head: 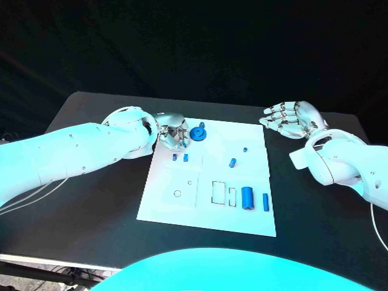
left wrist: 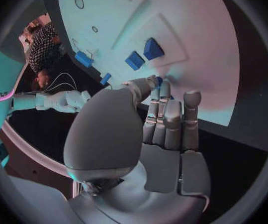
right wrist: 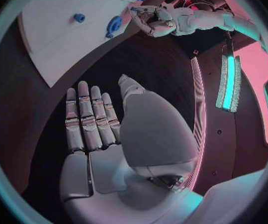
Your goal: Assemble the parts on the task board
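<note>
The white task board lies mid-table. My left hand is over the board's far left corner. Its thumb and fingertips close on a blue round part, of which a blue sliver shows between them. A blue wheel stands at the board's edge beside the left hand. Two small blue pieces lie just nearer me. Mid-board lie a tiny peg and a short piece. A blue cylinder and a thin bar sit by a rectangular slot. My right hand is open.
The right hand hovers over bare black table off the board's far right corner, fingers straight and together. A small round hole is in the board's near left part. Black tabletop surrounds the board on all sides.
</note>
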Robot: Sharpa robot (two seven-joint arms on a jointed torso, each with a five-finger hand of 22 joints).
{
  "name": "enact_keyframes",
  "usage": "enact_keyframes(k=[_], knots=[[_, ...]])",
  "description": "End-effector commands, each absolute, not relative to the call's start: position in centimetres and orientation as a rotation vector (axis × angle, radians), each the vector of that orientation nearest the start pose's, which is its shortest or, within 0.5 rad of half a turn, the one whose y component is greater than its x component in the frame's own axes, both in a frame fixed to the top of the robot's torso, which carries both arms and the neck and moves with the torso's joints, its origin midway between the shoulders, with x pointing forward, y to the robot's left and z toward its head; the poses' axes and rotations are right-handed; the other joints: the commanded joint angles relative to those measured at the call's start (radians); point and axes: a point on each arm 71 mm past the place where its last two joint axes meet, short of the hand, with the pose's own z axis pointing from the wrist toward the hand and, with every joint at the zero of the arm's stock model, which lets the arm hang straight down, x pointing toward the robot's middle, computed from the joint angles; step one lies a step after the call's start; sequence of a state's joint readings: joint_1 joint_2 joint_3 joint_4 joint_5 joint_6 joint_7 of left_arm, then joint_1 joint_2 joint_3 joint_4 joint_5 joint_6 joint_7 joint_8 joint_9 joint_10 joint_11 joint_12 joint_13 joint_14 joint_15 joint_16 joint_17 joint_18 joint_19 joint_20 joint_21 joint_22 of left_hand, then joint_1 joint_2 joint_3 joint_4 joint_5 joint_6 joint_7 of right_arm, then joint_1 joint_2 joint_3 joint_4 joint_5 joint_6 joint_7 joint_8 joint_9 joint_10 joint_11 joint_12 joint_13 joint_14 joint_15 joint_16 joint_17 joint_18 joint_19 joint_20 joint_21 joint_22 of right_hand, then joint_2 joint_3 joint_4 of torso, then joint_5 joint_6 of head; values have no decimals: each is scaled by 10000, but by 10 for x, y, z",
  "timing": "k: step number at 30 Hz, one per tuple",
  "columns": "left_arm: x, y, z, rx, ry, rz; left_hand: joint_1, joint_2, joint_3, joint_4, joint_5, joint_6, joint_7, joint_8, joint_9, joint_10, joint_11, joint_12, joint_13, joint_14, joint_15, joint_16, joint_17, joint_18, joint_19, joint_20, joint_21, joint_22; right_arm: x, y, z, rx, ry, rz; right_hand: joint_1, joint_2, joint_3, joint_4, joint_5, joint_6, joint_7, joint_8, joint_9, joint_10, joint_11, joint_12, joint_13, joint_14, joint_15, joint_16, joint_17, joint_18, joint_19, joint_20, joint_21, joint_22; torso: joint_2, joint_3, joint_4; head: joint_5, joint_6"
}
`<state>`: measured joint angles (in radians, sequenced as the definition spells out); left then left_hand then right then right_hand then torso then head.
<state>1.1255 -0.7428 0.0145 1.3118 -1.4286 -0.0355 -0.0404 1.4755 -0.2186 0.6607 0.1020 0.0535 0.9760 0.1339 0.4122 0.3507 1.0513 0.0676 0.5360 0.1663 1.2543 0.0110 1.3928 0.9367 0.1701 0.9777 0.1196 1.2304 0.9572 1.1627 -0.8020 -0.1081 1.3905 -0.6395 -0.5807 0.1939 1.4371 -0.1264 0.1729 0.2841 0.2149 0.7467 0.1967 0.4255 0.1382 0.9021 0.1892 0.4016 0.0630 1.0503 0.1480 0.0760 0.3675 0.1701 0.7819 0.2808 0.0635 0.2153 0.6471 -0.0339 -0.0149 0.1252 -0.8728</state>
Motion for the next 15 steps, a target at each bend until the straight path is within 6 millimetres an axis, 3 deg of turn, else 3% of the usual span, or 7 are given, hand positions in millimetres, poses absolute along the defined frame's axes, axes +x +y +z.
enact_keyframes(k=[1, 15], knots=[[506, 207, -239, 1849, 19845, -6162, -23, 41, -54, -25, 45, 31, 14, -37, -30, 9, 16, -126, 2, 53, -16, 46, -27, -180, 39, -8, 7, -24, 498, -233, -223, 6097, 15285, 9723, 28, 47, 67, -3, 33, 54, 549, -24, -7, 100, 1, -30, 2, 39, 39, -31, -9, 148, -18, -9, 19, -8, 5, 2, -1, 2, 2], [508, 211, -239, 1639, 19844, -5972, -195, -198, -71, 110, 60, -712, 279, -927, -218, -344, 306, -820, -35, -205, 226, -54, -458, -132, -183, 157, -241, -309, 497, -234, -224, 6113, 15294, 9700, 24, 42, 70, -3, 32, 57, 550, -35, -11, 101, 2, -40, 1, 38, 40, -32, -24, 147, -18, -8, 19, -24, -2, 0, -9, 7, 2]])
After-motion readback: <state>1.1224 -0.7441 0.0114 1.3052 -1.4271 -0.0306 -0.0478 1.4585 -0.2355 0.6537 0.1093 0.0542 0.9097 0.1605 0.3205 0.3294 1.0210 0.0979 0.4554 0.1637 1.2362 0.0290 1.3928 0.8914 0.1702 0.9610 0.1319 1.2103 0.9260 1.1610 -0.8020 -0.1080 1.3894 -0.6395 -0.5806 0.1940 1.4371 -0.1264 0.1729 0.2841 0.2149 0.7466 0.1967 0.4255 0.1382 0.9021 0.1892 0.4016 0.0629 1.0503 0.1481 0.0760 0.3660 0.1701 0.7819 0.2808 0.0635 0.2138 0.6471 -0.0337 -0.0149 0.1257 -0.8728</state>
